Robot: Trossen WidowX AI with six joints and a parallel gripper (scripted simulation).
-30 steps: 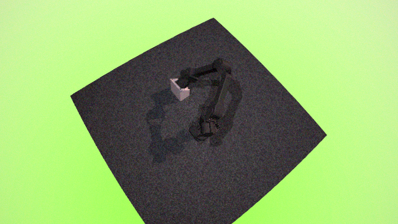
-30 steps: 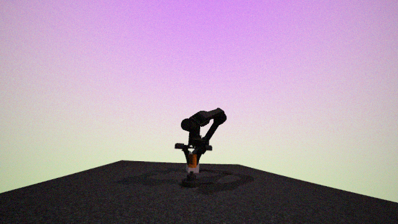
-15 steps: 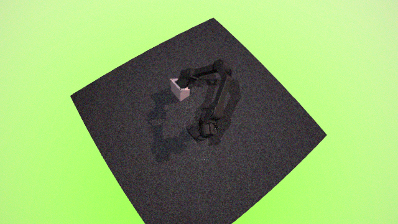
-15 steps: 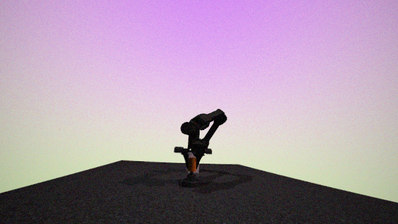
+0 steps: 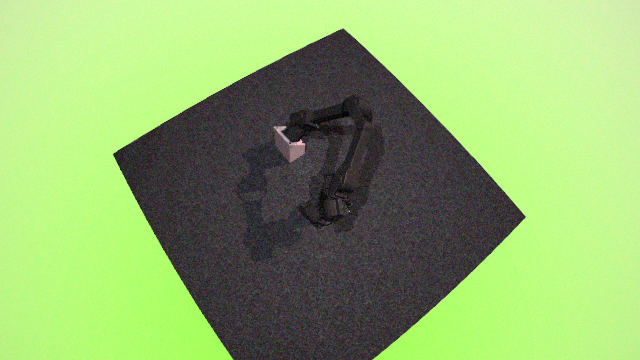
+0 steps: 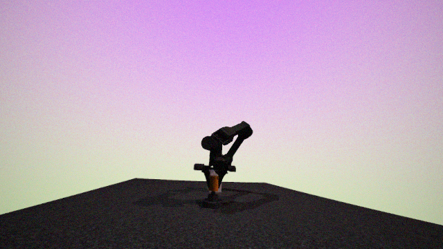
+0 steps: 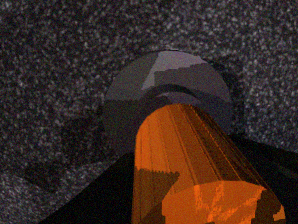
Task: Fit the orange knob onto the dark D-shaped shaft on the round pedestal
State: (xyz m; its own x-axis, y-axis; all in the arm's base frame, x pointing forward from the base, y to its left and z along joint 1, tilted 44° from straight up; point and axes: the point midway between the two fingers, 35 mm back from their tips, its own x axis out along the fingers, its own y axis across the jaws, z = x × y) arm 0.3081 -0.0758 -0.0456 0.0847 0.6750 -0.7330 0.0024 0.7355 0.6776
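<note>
The orange knob [image 6: 214, 183] [image 7: 170, 145] is upright between the fingers of my gripper [image 6: 214, 187] [image 7: 181, 155], which is shut on it. In the exterior view the knob's lower end is at the top of the dark shaft [image 6: 213, 196]; whether they touch I cannot tell. The round pedestal [image 6: 210, 205] [image 7: 125, 92] stands on the dark table below, and the knob is clear above its base. In the wrist view the knob covers the near part of the pedestal and hides the shaft's top. In the top view the arm hides knob and pedestal.
A pale pink, open box-like block [image 5: 296, 152] stands around the arm's base end, and a bit of it shows behind the gripper in the exterior view. The arm [image 5: 357, 145] arches over the dark square table [image 5: 400, 250]. Its shadows fall on the table.
</note>
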